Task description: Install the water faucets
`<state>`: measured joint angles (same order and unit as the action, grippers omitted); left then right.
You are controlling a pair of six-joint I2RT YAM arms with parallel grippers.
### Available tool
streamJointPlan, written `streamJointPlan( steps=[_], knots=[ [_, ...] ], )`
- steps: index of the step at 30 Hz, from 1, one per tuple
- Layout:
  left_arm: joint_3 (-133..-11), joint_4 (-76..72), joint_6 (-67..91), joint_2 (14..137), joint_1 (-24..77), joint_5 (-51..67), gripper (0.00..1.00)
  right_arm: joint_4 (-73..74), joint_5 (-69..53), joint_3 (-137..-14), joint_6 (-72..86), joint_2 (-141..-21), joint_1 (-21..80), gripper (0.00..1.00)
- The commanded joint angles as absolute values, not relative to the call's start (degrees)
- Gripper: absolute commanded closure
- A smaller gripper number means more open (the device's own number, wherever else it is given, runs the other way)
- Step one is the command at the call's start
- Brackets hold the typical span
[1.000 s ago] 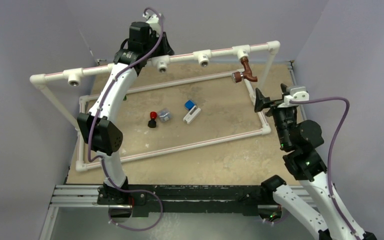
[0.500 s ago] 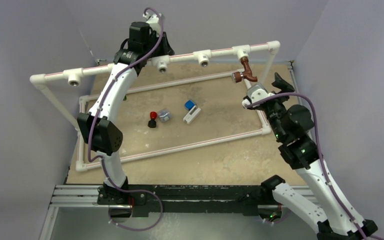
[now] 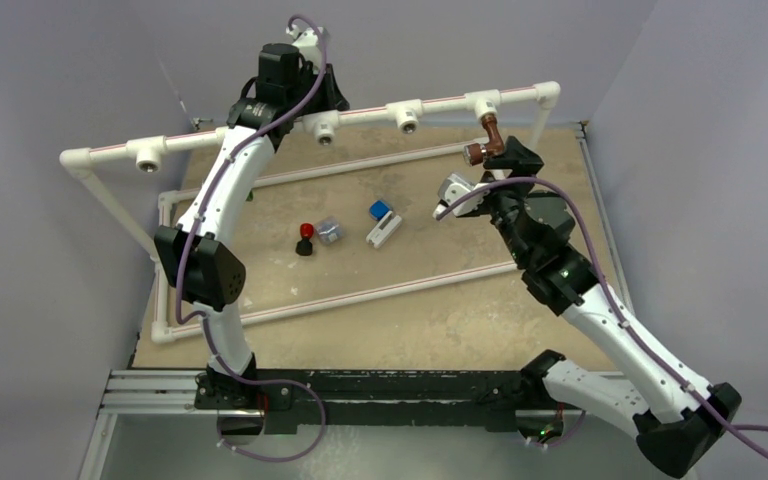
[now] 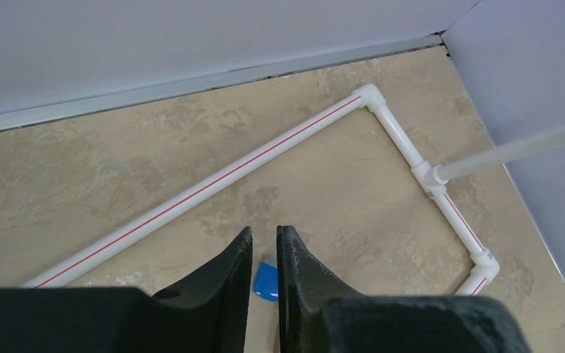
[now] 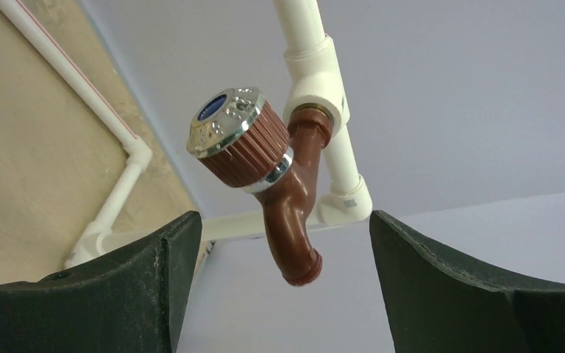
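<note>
A reddish-brown water faucet (image 3: 489, 141) hangs from the rightmost white tee (image 3: 482, 103) of the raised pipe rail, its ribbed knob (image 5: 235, 140) with a chrome cap pointing sideways. My right gripper (image 3: 513, 160) is right beside it. In the right wrist view the downturned spout of the faucet (image 5: 294, 220) hangs between the wide-open fingers (image 5: 154, 279) without touching either. My left gripper (image 4: 263, 232) is held high over the back of the table, shut, with nothing in it. A bit of a blue block (image 4: 266, 282) on the table far below shows through the slit.
Three more tee sockets (image 3: 408, 117) sit along the raised rail. A white pipe frame (image 3: 360, 295) lies on the table. Inside it are a red-and-black knob (image 3: 305, 238), a small grey block (image 3: 329, 231) and a blue-white block (image 3: 383, 222). Walls close in on three sides.
My right arm has shifted a little left beside the brown faucet, and its fingers now flank the spout. The left arm has not moved.
</note>
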<state>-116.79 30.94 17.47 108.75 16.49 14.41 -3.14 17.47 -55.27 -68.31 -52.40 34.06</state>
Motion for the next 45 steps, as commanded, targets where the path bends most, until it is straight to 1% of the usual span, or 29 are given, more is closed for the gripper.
streamJointPlan(
  steps=[1,11,17,19,26,28,31,34,36,37,42,45],
  knots=[
    [-115.1,31.7,17.9,112.3,16.0,17.9,0.83,-16.3,26.3,-53.1,-79.2,-54.9,35.5,0.15],
    [-115.0,31.6,18.1,112.2,15.5,18.4,0.83,-34.1,30.4,-47.2,-90.2,-58.5,38.6,0.16],
    [-115.0,31.6,18.4,112.5,15.6,18.7,0.83,-37.3,31.7,-46.2,-91.8,-61.2,40.5,0.21],
    [-115.0,31.6,18.3,112.3,15.6,18.7,0.83,-38.7,32.6,-46.4,-91.7,-62.5,40.5,0.24],
    [-114.1,31.3,18.2,111.7,15.4,18.6,0.83,-40.3,36.6,-48.6,-88.1,-65.6,40.6,0.43],
    [-114.1,31.3,18.2,111.7,15.5,18.6,0.83,-39.9,37.3,-49.3,-86.3,-66.2,40.6,0.51],
    [-114.1,31.3,18.1,111.5,15.4,18.5,0.83,-40.0,38.1,-49.9,-82.9,-66.6,40.6,0.68],
    [-113.9,31.2,18.2,111.4,15.3,18.7,0.83,-40.6,38.8,-50.2,-78.5,-66.9,40.6,0.82],
    [-113.8,31.2,18.3,111.5,15.3,18.7,0.83,-40.8,39.6,-50.6,-73.2,-67.2,40.7,0.95],
    [-113.8,31.1,18.3,111.5,15.3,18.8,0.83,-40.3,39.8,-51.2,-69.9,-67.3,40.8,1.0],
    [-113.8,31.0,18.5,111.4,15.3,19.0,0.83,-38.3,41.3,-53.5,-51.3,-67.0,41.2,1.0],
    [-114.0,31.0,18.6,111.4,15.3,19.2,0.83,-36.2,39.1,-54.5,-37.5,-65.6,41.2,1.0]
  ],
)
